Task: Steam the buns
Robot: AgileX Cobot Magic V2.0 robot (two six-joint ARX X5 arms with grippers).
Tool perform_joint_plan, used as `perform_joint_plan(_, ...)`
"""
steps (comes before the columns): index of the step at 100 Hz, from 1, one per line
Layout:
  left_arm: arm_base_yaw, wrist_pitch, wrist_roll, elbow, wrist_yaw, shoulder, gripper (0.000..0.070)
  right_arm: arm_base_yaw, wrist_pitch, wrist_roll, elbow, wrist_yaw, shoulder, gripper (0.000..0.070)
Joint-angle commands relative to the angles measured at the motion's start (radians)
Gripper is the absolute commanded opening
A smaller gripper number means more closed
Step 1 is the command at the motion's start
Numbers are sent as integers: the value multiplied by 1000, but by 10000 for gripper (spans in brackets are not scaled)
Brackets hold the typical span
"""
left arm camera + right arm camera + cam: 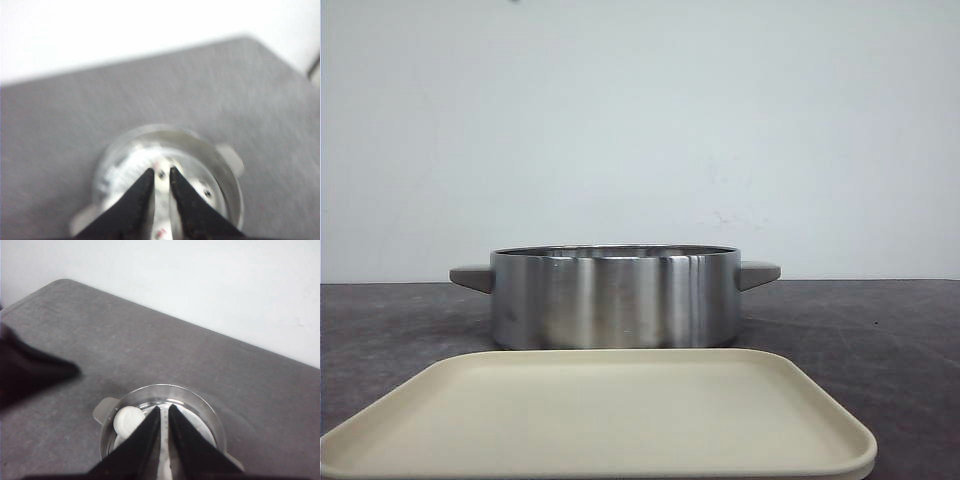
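A steel pot (615, 300) with grey handles stands on the dark table. Its inside is hidden in the front view, and neither gripper shows there. In the blurred left wrist view, white buns with black eyes (206, 191) lie inside the pot (231, 175). My left gripper (161, 170) hangs above them with the jaws nearly together and nothing held. In the right wrist view a plain white bun (127, 420) lies at the pot's (200, 399) wall by one handle. My right gripper (164, 407) hangs above the pot, jaws nearly together and empty.
A cream tray (600, 420) lies bare in front of the pot, near the table's front edge. A white wall stands behind the table. A dark blurred shape (30, 372) reaches in at the side of the right wrist view.
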Motion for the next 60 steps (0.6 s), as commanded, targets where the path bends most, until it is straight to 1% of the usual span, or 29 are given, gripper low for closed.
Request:
perform_joint_plan(1,29,2,16,-11,-7,-55,0,15,121,-13,-75,-11,-22,16)
perform_joint_plan(6,66,2,16,-34,-7,-111,0,18,227,-18,-159,-42,-42,16)
perform_joint_plan(12,101,2,8,-69,-7,-176,0,18,388,-49,-274,-130,-73,16)
perform_joint_plan(16,121,1,-1,-94,-7,-217,0,18,507,-63,-353,-175,-95,16)
perform_joint_plan(21,142,-14,0,-123,-10,-264,0,18,639,-58,-440,-190,-115,16)
perform_joint_plan(27,154,-34,-3,-154,-30,-313,0,18,743,-46,-514,-187,-126,16)
perform_joint_plan(31,158,-45,-6,-174,-45,-341,0,16,772,-40,-540,-178,-127,16)
perform_joint_plan(35,159,-52,-14,-188,-55,-364,0,14,773,-36,-550,-168,-127,16)
perform_joint_plan(44,158,-81,-24,-198,-56,-394,0,8,763,-37,-550,-169,-127,16)
perform_joint_plan(60,158,-95,-22,-198,-56,-415,0,10,792,-37,-550,-177,-127,16)
